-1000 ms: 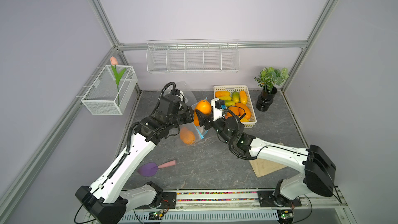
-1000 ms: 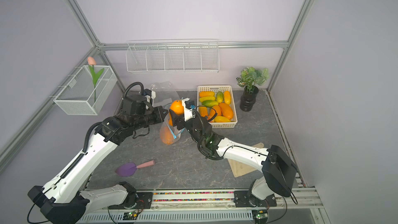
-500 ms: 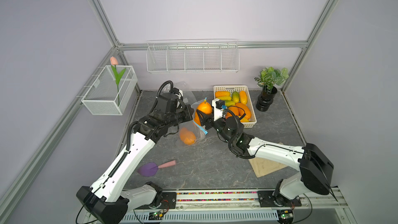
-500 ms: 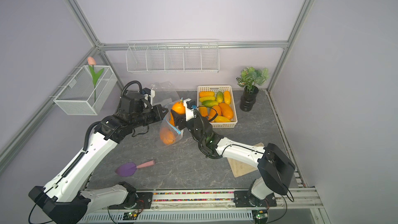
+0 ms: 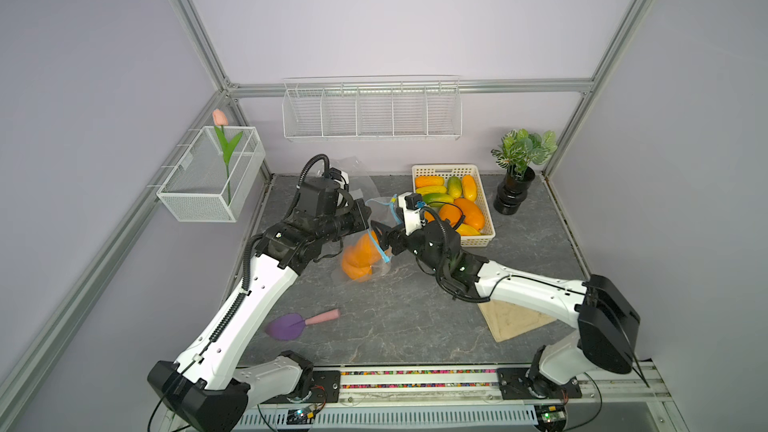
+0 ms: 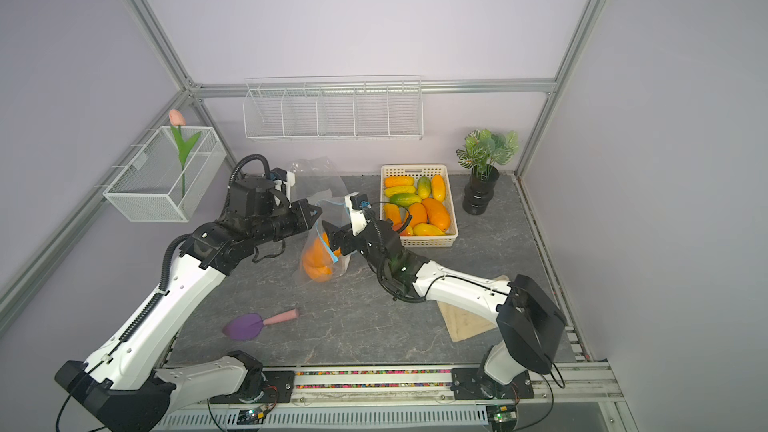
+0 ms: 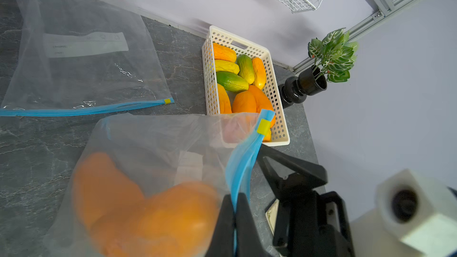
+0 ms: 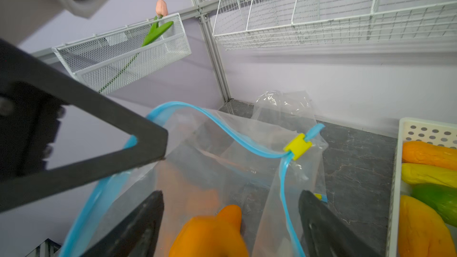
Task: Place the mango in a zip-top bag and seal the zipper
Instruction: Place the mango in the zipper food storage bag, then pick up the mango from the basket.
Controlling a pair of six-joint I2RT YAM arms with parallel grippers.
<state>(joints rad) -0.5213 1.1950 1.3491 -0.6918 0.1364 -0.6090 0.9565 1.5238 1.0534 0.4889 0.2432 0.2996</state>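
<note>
In both top views the zip-top bag (image 5: 378,272) hung just left of frame centre, its base on the grey table (image 5: 415,326); the mango (image 5: 359,259) sat low inside it, against what looked like a second orange fruit. The left gripper (image 7: 233,197) was pressed together on the blue zipper track (image 8: 222,129) at the rim, and that single pinch held the mouth up; the right gripper (image 8: 230,201) was spread wide with its jaws down in the mouth, the mango lying between and beyond them, apparently touched by neither. The yellow slider (image 8: 298,146) sat at the far end of the track, so the zipper was wholly unsealed.

The placing looked done; the risks lay in the way out and in the sealing. The spread jaws could catch film or track as they backed out, and a snag would drag the rim from the left pinch; the fruit's weight hung on that one thin grip and might slip it; a slack, wavy track could jam the slider or leave a gap. The basket (image 5: 446,168) of fruit, right of centre, stood close behind the right arm; a wide retreat might knock it.
</note>
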